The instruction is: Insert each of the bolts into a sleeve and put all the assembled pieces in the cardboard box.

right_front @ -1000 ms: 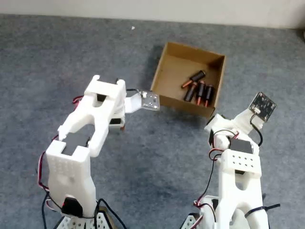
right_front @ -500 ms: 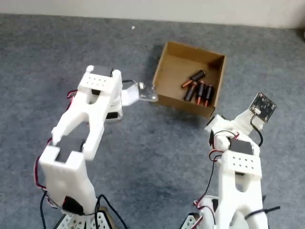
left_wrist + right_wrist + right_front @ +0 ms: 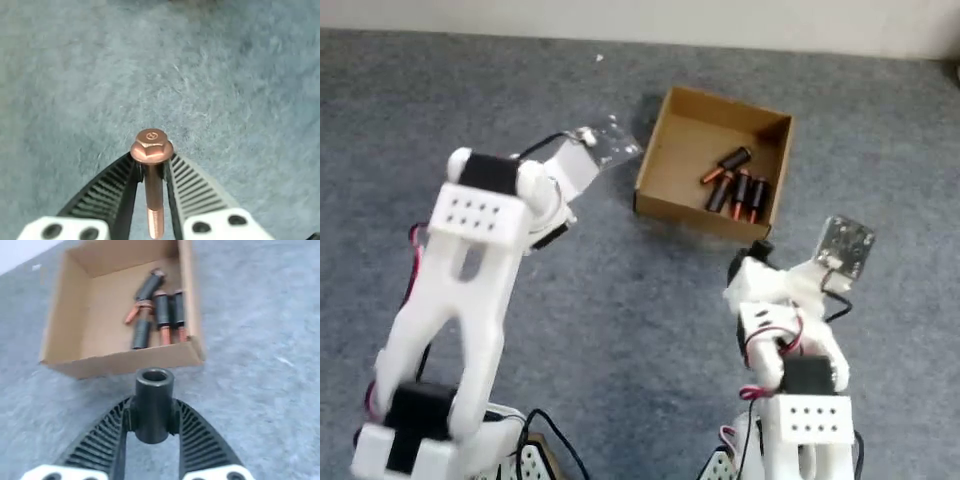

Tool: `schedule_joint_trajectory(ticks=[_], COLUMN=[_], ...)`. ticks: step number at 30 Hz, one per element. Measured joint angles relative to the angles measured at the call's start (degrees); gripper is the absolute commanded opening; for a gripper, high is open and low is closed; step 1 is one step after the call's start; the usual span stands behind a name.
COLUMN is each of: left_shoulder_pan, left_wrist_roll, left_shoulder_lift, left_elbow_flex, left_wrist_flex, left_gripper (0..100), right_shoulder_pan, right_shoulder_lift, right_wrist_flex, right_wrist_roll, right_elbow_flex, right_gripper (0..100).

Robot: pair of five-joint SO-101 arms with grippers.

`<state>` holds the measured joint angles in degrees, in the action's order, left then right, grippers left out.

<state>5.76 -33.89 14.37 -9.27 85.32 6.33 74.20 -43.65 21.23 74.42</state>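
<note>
A copper bolt (image 3: 152, 146) with a hexagonal head sits clamped between the fingers of my left gripper (image 3: 152, 165), above bare carpet. In the high view the left gripper (image 3: 592, 152) hangs just left of the cardboard box (image 3: 682, 150). My right gripper (image 3: 151, 412) is shut on a black sleeve (image 3: 151, 400), which stands upright with its open end up, just in front of the box's near wall (image 3: 120, 357). Several assembled pieces (image 3: 159, 307) lie inside the box, seen from above as a cluster of pieces (image 3: 735, 185). The right gripper (image 3: 752, 262) sits below the box's front right corner.
Grey carpet (image 3: 620, 330) covers the whole work surface. The left arm's white body (image 3: 470, 260) stretches over the left side. The right arm's body (image 3: 790, 370) rises at the lower right, with a small circuit board (image 3: 845, 245) beside it.
The left arm has lifted and swung back and to the left, taking its gripper off the carpet. The right arm has shifted slightly left, toward the box's front.
</note>
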Motion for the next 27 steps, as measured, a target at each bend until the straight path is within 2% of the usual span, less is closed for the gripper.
schedule_joint_trajectory(ticks=[5, 7, 10, 13, 20, 24, 27], left_shoulder_pan=[0.1, 0.1, 0.1, 0.1, 0.1, 3.0, 7.6], left_wrist_roll=[10.0, 14.8, 21.6, 27.4, 41.6, 49.0, 51.1], left_shoulder_lift=[12.2, 17.1, 24.4, 31.6, 48.1, 55.5, 59.4], left_elbow_flex=[-5.3, -8.3, -14.3, -22.1, -39.3, -47.1, -51.4], left_wrist_flex=[-0.4, -3.7, -11.3, -20.5, -39.3, -46.6, -49.8], left_gripper=[0, 0, 0, 0, 0, 0, 0], right_shoulder_pan=[5.5, 7.6, 12.0, 15.8, 20.7, 23.5, 25.9], right_shoulder_lift=[5.9, 8.1, 10.7, 13.3, 20.7, 25.1, 28.5], right_wrist_flex=[0.0, 0.0, 0.0, 0.3, 11.6, 14.0, 14.2], right_wrist_roll=[0.0, 0.0, -0.5, -4.8, -14.1, -18.1, -20.3], right_elbow_flex=[2.5, 3.3, 4.7, 6.9, 19.6, 21.5, 21.5], right_gripper=[0.5, 0.5, 0.5, 0.5, 0.5, 0.5, 0.5])
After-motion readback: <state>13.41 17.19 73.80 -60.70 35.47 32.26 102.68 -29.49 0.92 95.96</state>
